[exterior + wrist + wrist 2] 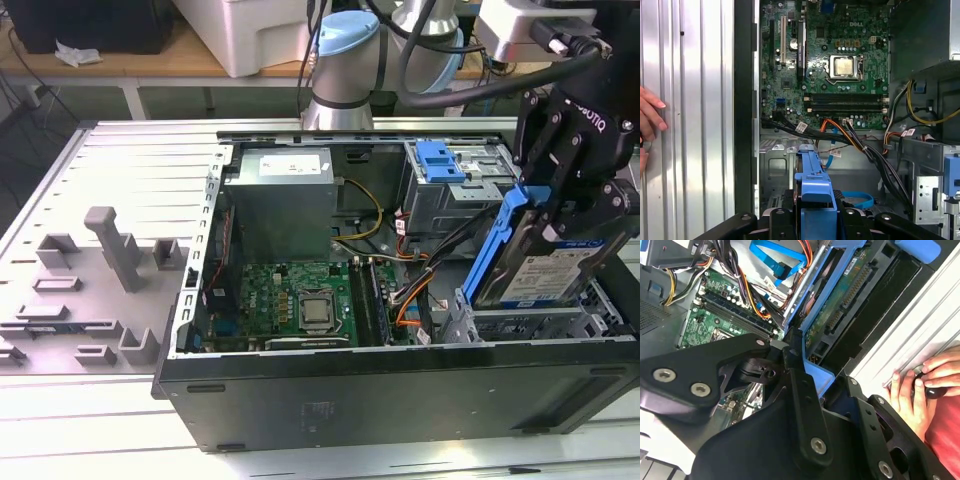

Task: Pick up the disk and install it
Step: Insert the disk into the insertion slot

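- Gripper (553, 208): black two-finger unit over the open computer case (400, 385), at the exterior view's right. Fingers are closed partway, clamped on the upper end of the disk (540, 275).
- Disk: held clear of the table, standing steeply and tilted. The blue-and-white label faces the exterior camera and the blue carrier rail (502, 235) runs along its edge.
- The disk's lower end dips to the grey drive bay (520, 322) in the case's corner. I cannot tell whether it touches the bay.
- Second wrist view: the disk's (840, 295) green circuit-board underside shows beyond the gripper (807, 371), with the blue rail pinched between the fingers.
- First wrist view: the rail end of the disk (814, 182) sticks out from the gripper (815, 220), pointing toward the motherboard (840, 95).
- Inside the case, exterior view: motherboard (285, 295) with CPU socket (315, 311), grey power supply (278, 200), and a blue latch piece (440, 160) on the upper drive cage.
- A person's hand (920, 385) rests on the ribbed metal table (920, 325) just beside the case wall. It also appears in the first wrist view (650, 120).
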Motion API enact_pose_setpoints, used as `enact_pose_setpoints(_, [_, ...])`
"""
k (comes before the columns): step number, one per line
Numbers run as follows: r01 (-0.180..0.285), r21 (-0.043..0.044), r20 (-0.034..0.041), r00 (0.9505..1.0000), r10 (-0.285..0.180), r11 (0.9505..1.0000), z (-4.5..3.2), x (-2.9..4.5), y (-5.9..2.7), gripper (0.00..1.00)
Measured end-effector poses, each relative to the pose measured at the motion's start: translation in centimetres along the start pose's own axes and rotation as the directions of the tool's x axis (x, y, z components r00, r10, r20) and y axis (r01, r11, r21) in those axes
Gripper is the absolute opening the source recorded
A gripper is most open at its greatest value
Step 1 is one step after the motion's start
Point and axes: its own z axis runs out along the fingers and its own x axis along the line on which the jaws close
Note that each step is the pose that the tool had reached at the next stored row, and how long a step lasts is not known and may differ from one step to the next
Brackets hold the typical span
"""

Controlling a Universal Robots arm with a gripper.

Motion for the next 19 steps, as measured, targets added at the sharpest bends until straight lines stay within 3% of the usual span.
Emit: enact_pose_setpoints(19, [0.000,0.0000,0.0000,1.0000,0.000,1.0000,0.96,0.02,0.01,0.37])
